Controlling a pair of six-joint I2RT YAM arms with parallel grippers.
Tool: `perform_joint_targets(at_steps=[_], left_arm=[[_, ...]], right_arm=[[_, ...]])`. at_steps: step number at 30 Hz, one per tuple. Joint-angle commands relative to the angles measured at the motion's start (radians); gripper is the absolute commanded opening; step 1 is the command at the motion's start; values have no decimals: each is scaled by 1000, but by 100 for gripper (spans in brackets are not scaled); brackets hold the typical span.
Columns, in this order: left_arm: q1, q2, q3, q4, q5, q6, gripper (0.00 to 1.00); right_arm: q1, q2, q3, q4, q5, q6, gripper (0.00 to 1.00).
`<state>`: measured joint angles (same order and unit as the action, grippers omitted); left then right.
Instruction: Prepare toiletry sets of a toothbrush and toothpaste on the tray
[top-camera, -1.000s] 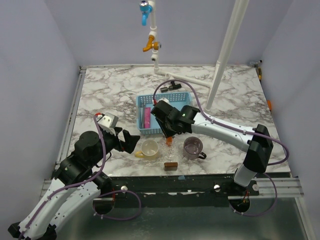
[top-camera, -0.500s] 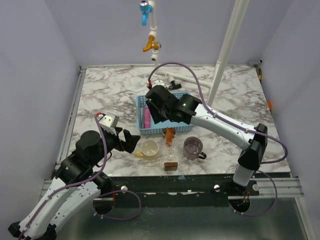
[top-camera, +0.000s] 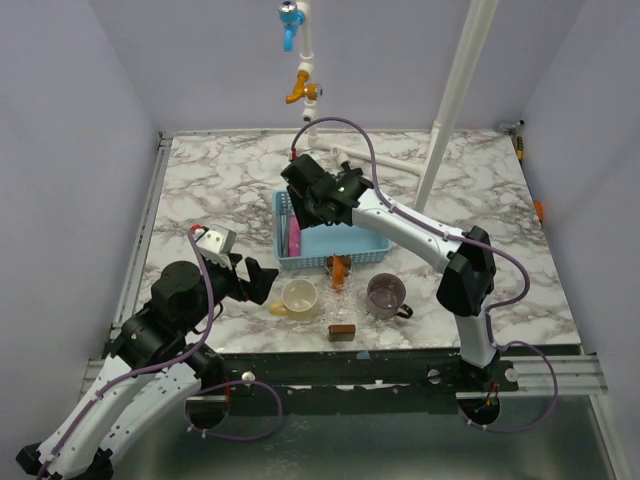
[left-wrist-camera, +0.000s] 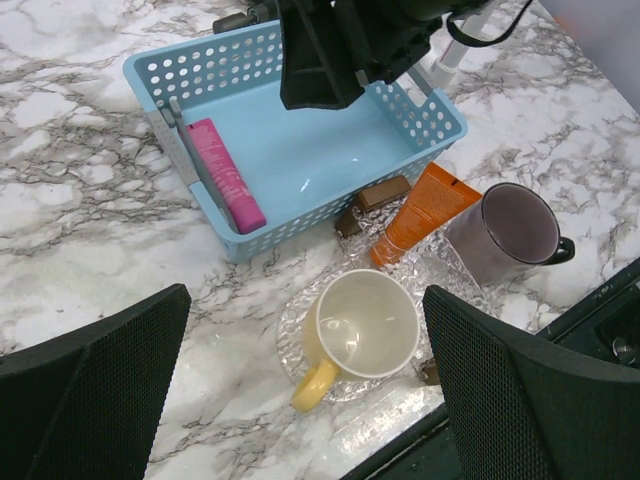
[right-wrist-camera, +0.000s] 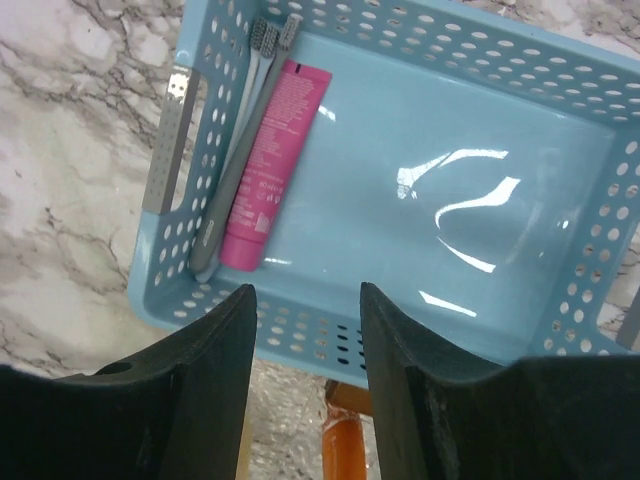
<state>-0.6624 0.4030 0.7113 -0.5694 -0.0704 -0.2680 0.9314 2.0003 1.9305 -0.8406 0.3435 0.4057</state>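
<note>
In the blue basket, hard against its left wall, the toothbrush lies flat, long axis running near to far, bristles at the far end, a second brush tucked against it and a pink tube alongside. The toothpaste is outside, just in front of the basket's near wall, between the yellow cup and the purple mug; it slants with its wide flat end towards the basket. The right arm stretches out across the table, wrist bent down over the basket, the right gripper hovering with jaws partly apart and nothing between them. The left arm sits folded low at the near left, the left gripper spread wide and empty, facing the yellow cup.
</note>
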Motion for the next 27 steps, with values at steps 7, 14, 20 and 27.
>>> perform_joint_targets(at_steps=[7, 14, 20, 27], left_arm=[[1, -15, -8, 3, -40, 12, 99], [1, -17, -9, 5, -40, 13, 99], [1, -19, -10, 3, -40, 13, 99], [1, -17, -10, 5, -40, 13, 99]], right_arm=[[-42, 158, 79, 122, -92, 131, 46], [-61, 251, 115, 172, -129, 202, 43], [-75, 321, 151, 190, -132, 240, 43], [-94, 398, 197, 222, -144, 279, 41]])
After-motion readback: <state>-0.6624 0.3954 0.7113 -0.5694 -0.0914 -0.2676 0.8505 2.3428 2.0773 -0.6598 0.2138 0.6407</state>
